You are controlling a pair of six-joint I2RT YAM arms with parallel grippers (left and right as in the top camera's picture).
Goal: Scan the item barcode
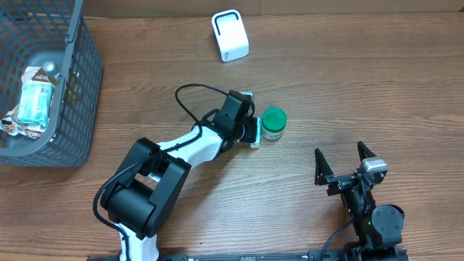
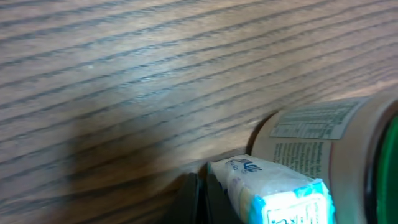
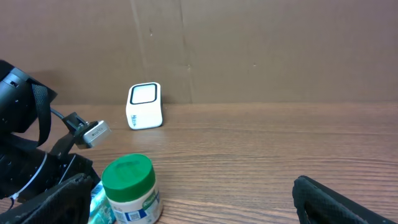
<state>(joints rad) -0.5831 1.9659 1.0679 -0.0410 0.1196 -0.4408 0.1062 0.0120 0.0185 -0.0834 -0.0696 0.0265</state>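
A small jar point(image 1: 274, 123) with a green lid stands upright at the table's middle. A white and blue packet point(image 1: 254, 140) lies tight against its left side. My left gripper point(image 1: 251, 132) is down at the packet. In the left wrist view its jaws point(image 2: 198, 202) are pressed together with nothing between them. The packet point(image 2: 273, 193) lies just right of them, against the jar point(image 2: 317, 143), whose printed label faces that camera. My right gripper point(image 1: 339, 150) stands open and empty near the front right. In its view the jar point(image 3: 130, 186) is ahead left and the white scanner point(image 3: 144, 106) farther back.
The white scanner point(image 1: 230, 35) stands at the table's back edge. A dark wire basket point(image 1: 81, 87) at the far left holds a bottle point(image 1: 36, 94) and other packs. The left arm's cable point(image 1: 190, 101) loops over the table behind its wrist. A brown cardboard wall point(image 3: 249, 50) runs along the back.
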